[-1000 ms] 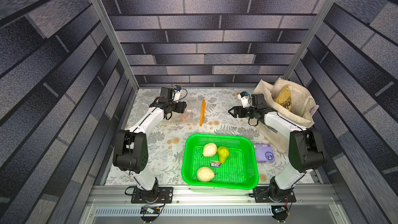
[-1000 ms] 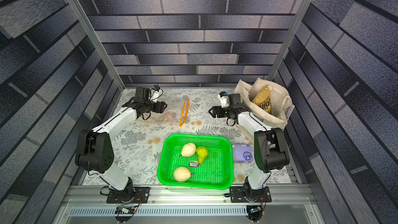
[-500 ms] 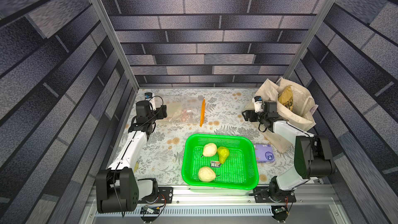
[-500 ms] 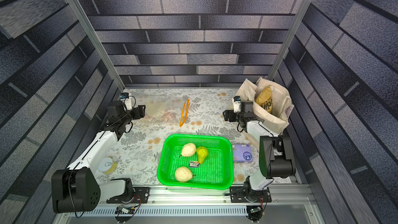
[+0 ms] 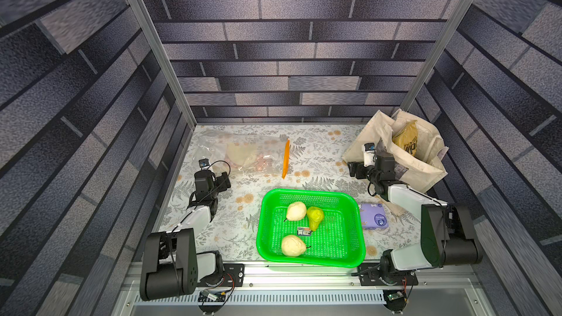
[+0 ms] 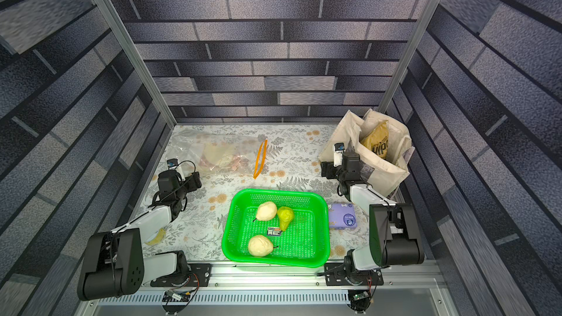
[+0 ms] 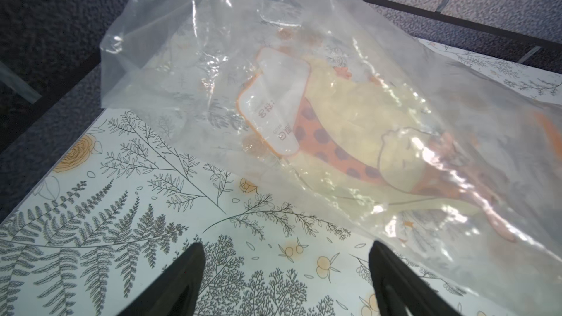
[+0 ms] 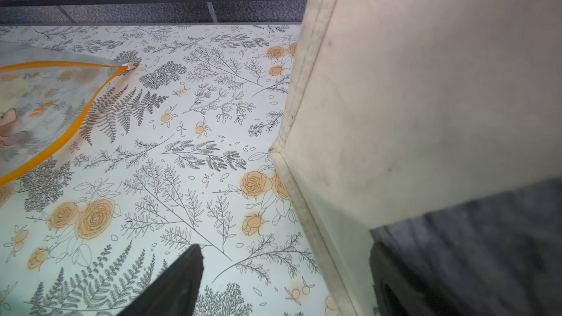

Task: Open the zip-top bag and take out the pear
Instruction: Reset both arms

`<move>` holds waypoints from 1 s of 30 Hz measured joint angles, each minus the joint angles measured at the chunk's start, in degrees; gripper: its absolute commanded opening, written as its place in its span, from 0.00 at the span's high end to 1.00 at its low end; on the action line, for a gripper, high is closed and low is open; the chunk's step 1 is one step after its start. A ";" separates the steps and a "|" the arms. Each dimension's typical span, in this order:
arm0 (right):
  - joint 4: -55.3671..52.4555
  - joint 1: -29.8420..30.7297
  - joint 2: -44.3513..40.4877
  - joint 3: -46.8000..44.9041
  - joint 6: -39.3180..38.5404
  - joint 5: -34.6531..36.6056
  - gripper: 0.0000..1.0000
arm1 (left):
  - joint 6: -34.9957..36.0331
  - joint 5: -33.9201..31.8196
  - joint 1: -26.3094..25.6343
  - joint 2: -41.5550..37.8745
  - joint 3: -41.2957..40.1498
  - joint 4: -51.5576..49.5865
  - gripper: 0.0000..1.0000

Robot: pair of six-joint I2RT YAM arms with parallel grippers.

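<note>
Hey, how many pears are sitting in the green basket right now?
3. One pale pear toward the green basket's far side, a yellow-green pear right beside it, a second pale pear near the front rim. None seems hidden.

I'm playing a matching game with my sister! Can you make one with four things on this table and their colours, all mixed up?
Things:
1. zip-top bag
2. basket
3. tote bag
4. small pack

Colours:
a. purple
b. cream
c. clear, with an orange strip
d. bright green

Pairs: 1-c, 2-d, 3-b, 4-a
</note>
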 measured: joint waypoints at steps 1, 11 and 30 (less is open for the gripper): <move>1.07 0.00 0.02 -1.42 0.00 0.24 0.12 | 0.00 -0.11 0.00 0.63 -0.24 1.38 0.13; 10.01 0.00 2.08 -5.62 0.48 1.66 0.11 | 1.79 -3.04 -3.98 10.34 -1.51 18.53 0.13; 26.82 0.00 3.26 -14.40 1.75 4.94 0.00 | 4.15 -7.28 -5.09 15.93 -0.83 22.49 0.00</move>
